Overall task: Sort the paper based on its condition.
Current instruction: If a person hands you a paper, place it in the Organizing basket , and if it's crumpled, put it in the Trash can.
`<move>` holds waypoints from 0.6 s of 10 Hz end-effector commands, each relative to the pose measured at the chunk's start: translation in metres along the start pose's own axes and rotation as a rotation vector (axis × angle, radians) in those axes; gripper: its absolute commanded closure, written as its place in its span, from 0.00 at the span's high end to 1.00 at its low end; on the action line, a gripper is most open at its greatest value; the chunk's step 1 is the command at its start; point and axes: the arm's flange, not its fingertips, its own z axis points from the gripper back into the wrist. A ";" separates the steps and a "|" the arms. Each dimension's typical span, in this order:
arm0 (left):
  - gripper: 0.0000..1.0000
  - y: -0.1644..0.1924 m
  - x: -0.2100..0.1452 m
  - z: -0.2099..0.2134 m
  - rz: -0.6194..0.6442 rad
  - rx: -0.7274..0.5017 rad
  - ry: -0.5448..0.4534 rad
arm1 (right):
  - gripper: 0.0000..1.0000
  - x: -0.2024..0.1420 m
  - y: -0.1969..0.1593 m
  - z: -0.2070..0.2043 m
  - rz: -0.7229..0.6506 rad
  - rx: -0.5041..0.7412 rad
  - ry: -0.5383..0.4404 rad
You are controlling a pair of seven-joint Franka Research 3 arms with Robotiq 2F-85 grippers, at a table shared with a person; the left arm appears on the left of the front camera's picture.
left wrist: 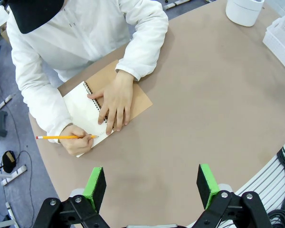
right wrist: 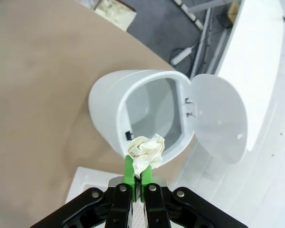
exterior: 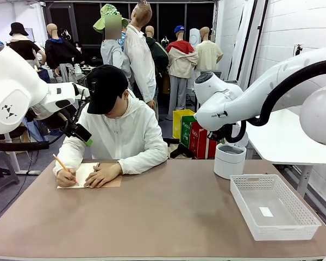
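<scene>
Closest to my lens, the right gripper (right wrist: pixel 137 171) is clenched on a wad of crumpled paper (right wrist: pixel 145 148), cream-white, pinched between the green pads and sticking up past their tips. Just beyond it stands the white bin (right wrist: pixel 109 109), its mouth open and its lid (right wrist: pixel 223 116) swung out to one side on its hinge. From this angle the wad lies across the near rim of that mouth. I cannot tell whether it touches the rim.

On my other wrist camera, the left gripper (left wrist: pixel 151 186) hangs released, its pads spread wide with nothing between them, high over the brown table (left wrist: pixel 204 95).

Farther out on that table lies a spiral notebook (left wrist: pixel 135 95), open, with its brown cover folded flat beside a blank-looking page (left wrist: pixel 80 107). The person (left wrist: pixel 90 38) in a white hooded top leans over it. One hand (left wrist: pixel 78 140) holds a yellow pencil (left wrist: pixel 61 137) with its tip at the page's edge, and the other hand (left wrist: pixel 114 97) is pressed flat across the spiral binding.

From the front camera, a white basket (exterior: pixel 250 209) sits near me on my right side of the table, with a small pale patch on its floor that I cannot make out. The bin stands just beyond it, toward the far edge.
</scene>
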 end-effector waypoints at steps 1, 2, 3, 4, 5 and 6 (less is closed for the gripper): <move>1.00 0.001 0.000 -0.001 0.004 -0.002 -0.004 | 0.00 0.010 -0.005 -0.011 -0.028 -0.098 -0.005; 1.00 0.001 0.000 -0.001 0.004 -0.002 -0.004 | 0.00 0.013 -0.007 -0.015 -0.034 -0.115 0.006; 1.00 0.001 0.000 -0.001 0.004 -0.002 -0.004 | 0.00 0.014 -0.008 -0.020 -0.043 -0.127 0.015; 1.00 0.001 0.000 -0.001 0.004 -0.002 -0.004 | 0.00 0.016 -0.011 -0.025 -0.045 -0.122 0.024; 1.00 0.001 0.000 -0.001 0.004 -0.002 -0.004 | 0.00 0.017 -0.014 -0.032 -0.052 -0.121 0.033; 1.00 0.001 0.000 -0.001 0.004 -0.002 -0.004 | 0.00 0.019 -0.015 -0.037 -0.059 -0.120 0.040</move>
